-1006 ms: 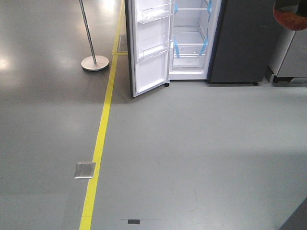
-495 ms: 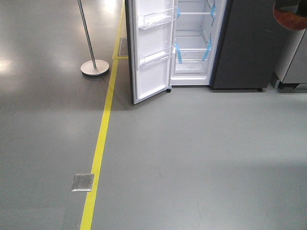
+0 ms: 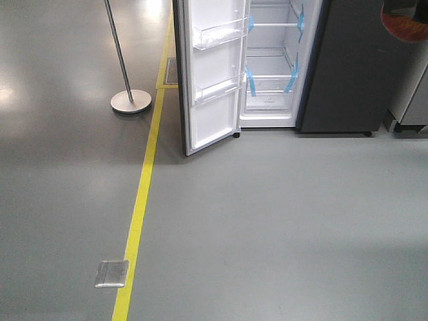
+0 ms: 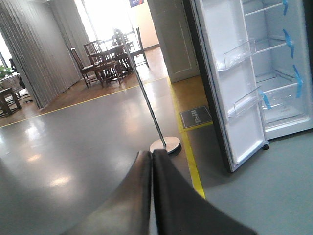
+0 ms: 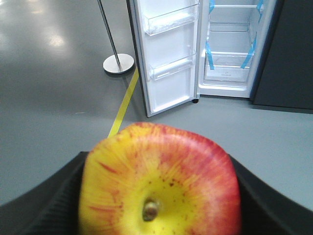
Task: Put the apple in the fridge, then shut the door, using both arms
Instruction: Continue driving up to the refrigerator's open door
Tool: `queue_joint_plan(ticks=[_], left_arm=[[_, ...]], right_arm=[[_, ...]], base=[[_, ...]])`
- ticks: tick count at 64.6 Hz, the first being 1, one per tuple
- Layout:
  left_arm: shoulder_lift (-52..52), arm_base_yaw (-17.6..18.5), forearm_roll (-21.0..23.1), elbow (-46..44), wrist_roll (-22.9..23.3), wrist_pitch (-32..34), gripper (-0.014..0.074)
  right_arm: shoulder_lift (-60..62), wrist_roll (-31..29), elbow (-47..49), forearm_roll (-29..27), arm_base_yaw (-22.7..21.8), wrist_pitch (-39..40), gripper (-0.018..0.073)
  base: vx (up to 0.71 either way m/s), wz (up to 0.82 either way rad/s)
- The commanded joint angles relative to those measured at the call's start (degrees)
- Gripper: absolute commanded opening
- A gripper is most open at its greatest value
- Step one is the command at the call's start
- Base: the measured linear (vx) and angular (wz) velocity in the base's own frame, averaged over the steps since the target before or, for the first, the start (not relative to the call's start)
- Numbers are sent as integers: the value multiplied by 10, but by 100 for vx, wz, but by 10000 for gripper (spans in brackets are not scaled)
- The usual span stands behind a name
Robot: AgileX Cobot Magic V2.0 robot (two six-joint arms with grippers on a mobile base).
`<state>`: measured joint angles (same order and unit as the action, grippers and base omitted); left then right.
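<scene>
Red apple [image 5: 161,181] streaked yellow, white-lined door [image 3: 217,127], white fridge [image 3: 271,101] shelves — blue tape [image 3: 250,80], yellow floor line [image 3: 138,207]

No legible txt anywhere. Dark floor plate [image 4: 196,117], approx 8 o'clock from the door [image 4: 234,93], bears pale lines, too blurred to read. Blue sign [image 4: 137,3] at 12 o'clock edge: illegible.

Floor [image 3: 267,221] was smooth grey and glossy, with pale light reflections at left. A yellow line [image 3: 137,207] ran along it, and a metal floor plate [image 3: 111,273] lay just beside the line. A pole stand [image 3: 130,101] stood on a round base. Beyond were dark wooden table and chairs [image 4: 110,56], grey curtains [image 4: 29,54] and a bright window [image 4: 105,17].
</scene>
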<state>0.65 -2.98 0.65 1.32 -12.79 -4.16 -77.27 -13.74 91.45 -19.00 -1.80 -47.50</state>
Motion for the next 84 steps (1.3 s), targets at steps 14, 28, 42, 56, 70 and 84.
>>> queue_joint_plan(ticks=[14,28,42,56,70,84], left_arm=[[3,2,2,-9,2,42,-6],[3,2,2,-9,2,42,-6],[3,2,2,-9,2,42,-6],[3,2,2,-9,2,42,-6],[3,2,2,-9,2,42,-6],[3,2,2,-9,2,42,-6]], right_arm=[[15,-3,16,-8,-3,42,36],[15,-3,16,-8,-3,42,36],[15,-3,16,-8,-3,42,36],[15,-3,16,-8,-3,42,36],[15,-3,16,-8,-3,42,36],[15,-3,16,-8,-3,42,36]], base=[[18,1],[17,0],[16,-1],[15,0],[14,0],[13,-1]])
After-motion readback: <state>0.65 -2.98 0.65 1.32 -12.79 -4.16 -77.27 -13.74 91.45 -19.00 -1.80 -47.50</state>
